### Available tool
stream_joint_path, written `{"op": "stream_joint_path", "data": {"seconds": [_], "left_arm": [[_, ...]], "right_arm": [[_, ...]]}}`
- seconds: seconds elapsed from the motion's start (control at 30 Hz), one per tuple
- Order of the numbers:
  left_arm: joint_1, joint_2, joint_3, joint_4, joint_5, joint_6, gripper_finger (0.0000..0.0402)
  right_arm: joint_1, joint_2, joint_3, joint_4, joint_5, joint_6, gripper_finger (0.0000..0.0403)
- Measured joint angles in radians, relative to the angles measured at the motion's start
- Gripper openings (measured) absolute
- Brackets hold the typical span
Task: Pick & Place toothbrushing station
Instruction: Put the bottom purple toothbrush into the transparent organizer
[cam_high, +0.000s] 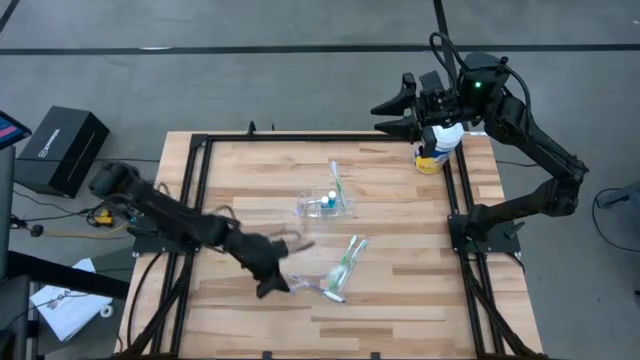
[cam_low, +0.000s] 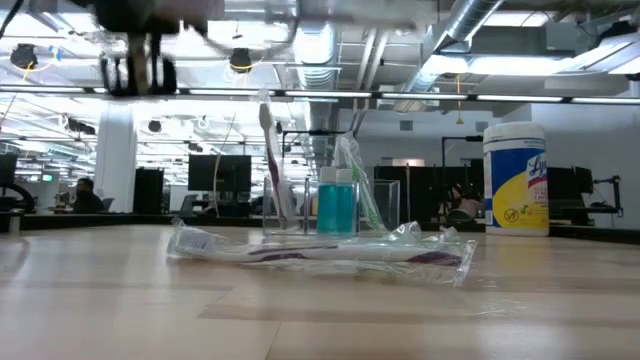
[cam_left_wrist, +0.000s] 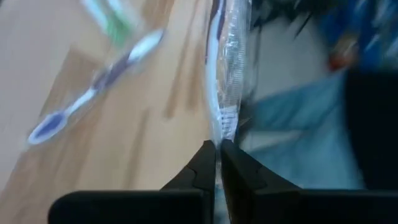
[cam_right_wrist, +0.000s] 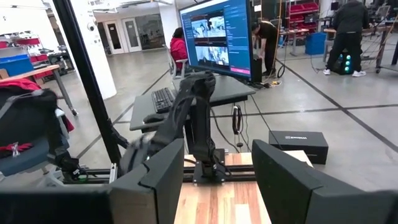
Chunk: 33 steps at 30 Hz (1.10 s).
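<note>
A yellow-and-blue canister (cam_high: 436, 150) with a white lid stands at the table's (cam_high: 400, 300) far right edge, partly under the right gripper (cam_high: 392, 110), well apart from the brushing things. A black box (cam_high: 62, 148) sits on the floor off the left side. Nothing stands between the cup and the loose brushes on the pale wooden planks.

The small clear cup (cam_high: 326, 203) sits near the table's middle, holding blue tubes (cam_low: 337, 205) and upright brushes; a green toothbrush (cam_high: 336, 178) leans in it. Nearer the front, green toothbrushes (cam_high: 348, 258) lie in crinkled clear wrappers.

The left gripper (cam_high: 272, 283) is low over the front-left of the table, its jaws clenched on the clear wrapper of a purple-white toothbrush (cam_left_wrist: 219, 87). The right gripper hovers above the far right corner with its jaws partly open and nothing between them.

The low view shows the wrapped purple-white brush lying flat in front of the cup, its plastic glinting, and the tubes' pale caps. The left wrist view alone shows the pinch on the wrapper and a second, wrapped purple-white toothbrush (cam_left_wrist: 93, 93) nearby. The right wrist view shows a monitor (cam_right_wrist: 214, 37) and people (cam_right_wrist: 348, 34) in the room beyond.
</note>
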Motion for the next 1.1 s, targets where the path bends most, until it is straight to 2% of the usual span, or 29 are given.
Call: {"op": "stream_joint_path", "data": {"seconds": [0.2, 0.3, 0.4, 0.63, 0.83, 1.1], "left_arm": [[0.047, -0.238, 0.000, 0.007, -0.176, -0.326, 0.0005], [0.070, -0.324, 0.000, 0.006, -0.192, -0.453, 0.0005], [0.085, -0.391, 0.000, 0.006, -0.216, -0.508, 0.0005], [0.177, -0.481, 0.000, 0.004, -0.252, -0.528, 0.0003], [0.247, -0.494, 0.000, 0.003, -0.233, -0.687, 0.0003], [0.257, -0.486, 0.000, -0.023, -0.053, -0.992, 0.0002]], "right_arm": [[0.000, 0.000, 0.000, 0.010, 0.000, -0.023, 0.0179], [0.007, 0.000, 0.000, 0.020, 0.000, -0.024, 0.0179], [0.019, 0.000, 0.000, 0.034, -0.001, -0.027, 0.0179], [0.053, 0.000, 0.000, 0.049, -0.002, -0.061, 0.0179], [0.074, 0.000, 0.000, 0.069, -0.002, -0.068, 0.0179], [0.107, 0.000, 0.000, 0.084, -0.002, -0.079, 0.0179]]}}
